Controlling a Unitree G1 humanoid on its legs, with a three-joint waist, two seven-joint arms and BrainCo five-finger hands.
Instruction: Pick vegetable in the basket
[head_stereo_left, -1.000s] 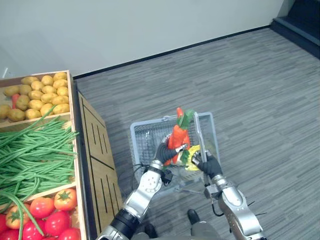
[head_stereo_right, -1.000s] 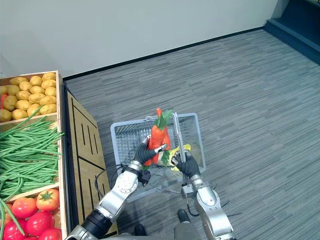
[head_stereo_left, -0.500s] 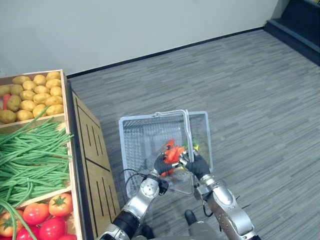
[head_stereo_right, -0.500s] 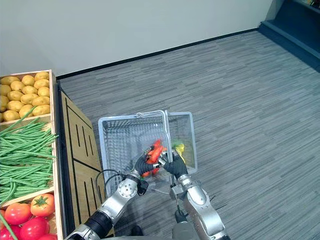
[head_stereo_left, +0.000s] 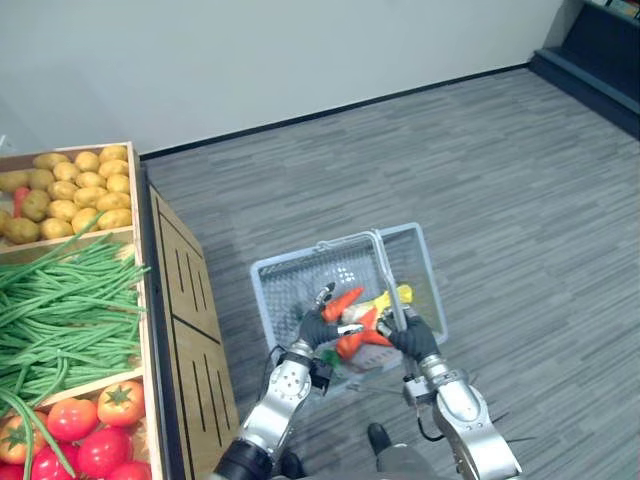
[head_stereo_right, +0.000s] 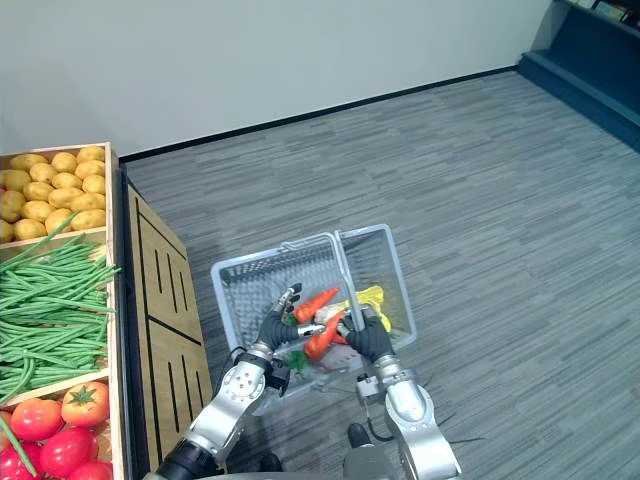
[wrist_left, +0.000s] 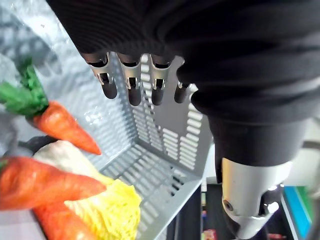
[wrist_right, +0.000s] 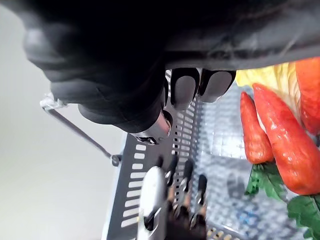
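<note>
One basket (head_stereo_left: 285, 285) is noted near a wooden stand (head_stereo_left: 190, 300). Three carrots (wrist_left: 62, 125) are counted in the left wrist view, lying against one yellow leafy vegetable (wrist_left: 107, 207); in the eye views two are clearly made out. The upper carrot (head_stereo_left: 342, 303) is laid slantwise, tip away from the robot and to its right. The left hand (head_stereo_left: 318, 328) is held over the basket, fingers straight, nothing gripped. The right hand (head_stereo_left: 412, 340) is curled round the basket handle (head_stereo_left: 388, 280).
</note>
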